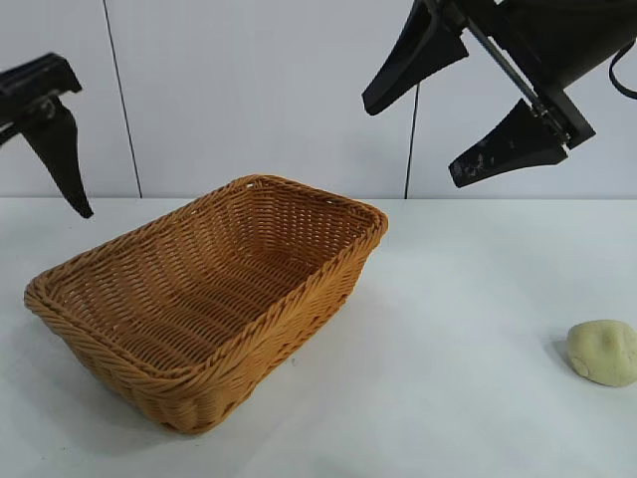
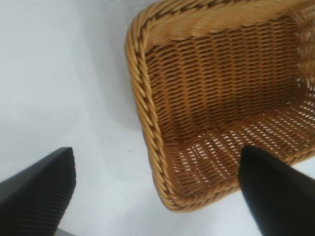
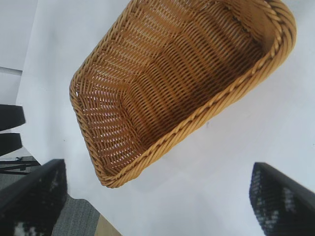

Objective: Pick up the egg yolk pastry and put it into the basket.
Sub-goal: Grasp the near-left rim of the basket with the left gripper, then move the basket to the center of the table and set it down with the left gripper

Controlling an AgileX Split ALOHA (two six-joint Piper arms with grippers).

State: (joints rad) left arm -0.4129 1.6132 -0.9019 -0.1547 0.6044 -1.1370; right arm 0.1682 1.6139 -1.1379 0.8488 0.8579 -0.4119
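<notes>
On white table, pale cream lumpy egg yolk pastry, well apart from woven basket; both grippers' fingers released.

White table, pale panelled wall

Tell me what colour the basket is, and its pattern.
Golden-brown woven wicker basket with a thick braided rim; the weave shows best in the left wrist view.

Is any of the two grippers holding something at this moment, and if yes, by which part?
Nothing is held. The left gripper and the right gripper are both open and empty. The egg yolk pastry lies alone on the table, outside the basket.
</notes>
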